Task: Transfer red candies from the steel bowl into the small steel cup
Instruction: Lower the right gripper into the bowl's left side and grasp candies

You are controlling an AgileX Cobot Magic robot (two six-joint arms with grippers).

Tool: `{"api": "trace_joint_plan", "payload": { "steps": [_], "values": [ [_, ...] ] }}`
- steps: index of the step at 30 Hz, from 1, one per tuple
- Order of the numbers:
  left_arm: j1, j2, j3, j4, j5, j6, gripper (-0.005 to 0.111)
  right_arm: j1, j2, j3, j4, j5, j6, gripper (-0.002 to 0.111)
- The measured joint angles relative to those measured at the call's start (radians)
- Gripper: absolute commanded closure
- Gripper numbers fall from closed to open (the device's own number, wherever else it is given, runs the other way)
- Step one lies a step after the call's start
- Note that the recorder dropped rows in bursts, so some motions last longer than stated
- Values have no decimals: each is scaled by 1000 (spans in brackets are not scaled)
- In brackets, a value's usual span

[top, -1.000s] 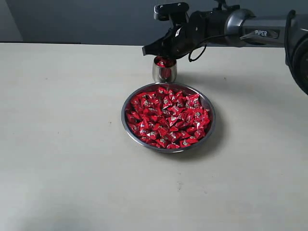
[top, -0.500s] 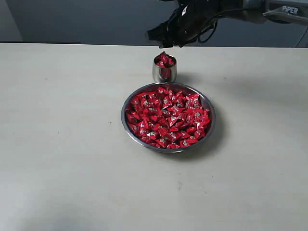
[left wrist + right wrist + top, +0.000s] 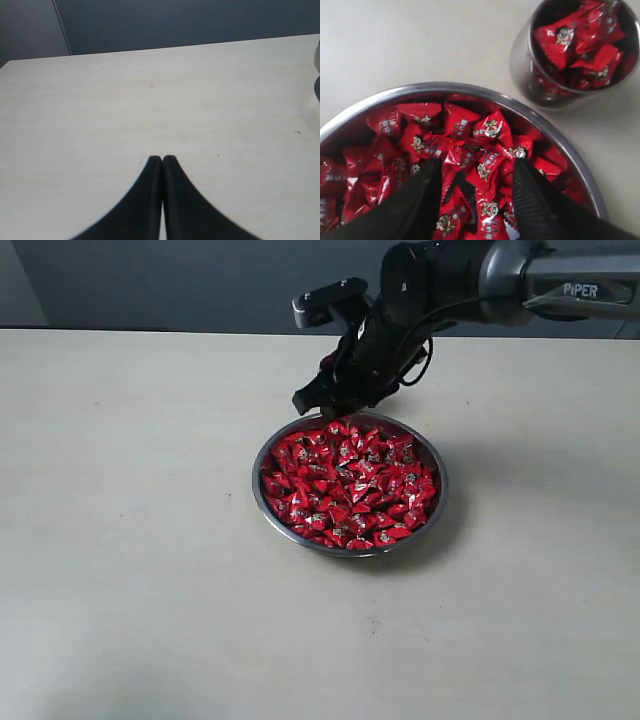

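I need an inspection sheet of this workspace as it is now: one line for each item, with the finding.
Surface: pale table, a few tiny dark specks.
Steel bowl: upright, heaped with red candies.
Small steel cup: beside the bowl, apart from it, nearly full of candies; hidden behind the right arm in the exterior view.
Clutter: nothing seen.
Right end effector: open, low over the bowl's candies on the cup side; contact unclear.
Left end effector: shut, empty, over the table.
Cables: black cable looped on the right arm.
Surroundings: dark wall behind the table.

Pale table (image 3: 120,570) meets a dark wall (image 3: 150,280)
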Motion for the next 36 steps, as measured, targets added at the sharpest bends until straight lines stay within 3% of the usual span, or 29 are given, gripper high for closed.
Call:
{"api": "trace_joint_plan", "payload": {
  "steps": [24, 26, 29, 36],
  "values": [
    [0, 0, 0, 0, 0, 0, 106, 21, 129, 27, 44, -205, -4, 69],
    [0, 0, 0, 0, 0, 0, 106, 21, 145, 27, 46, -220, -2, 78],
    [0, 0, 0, 0, 0, 0, 106, 21, 153, 27, 43, -233, -2, 109],
    [0, 0, 0, 0, 0, 0, 106, 21, 128, 27, 43, -208, 4, 108]
  ]
}}
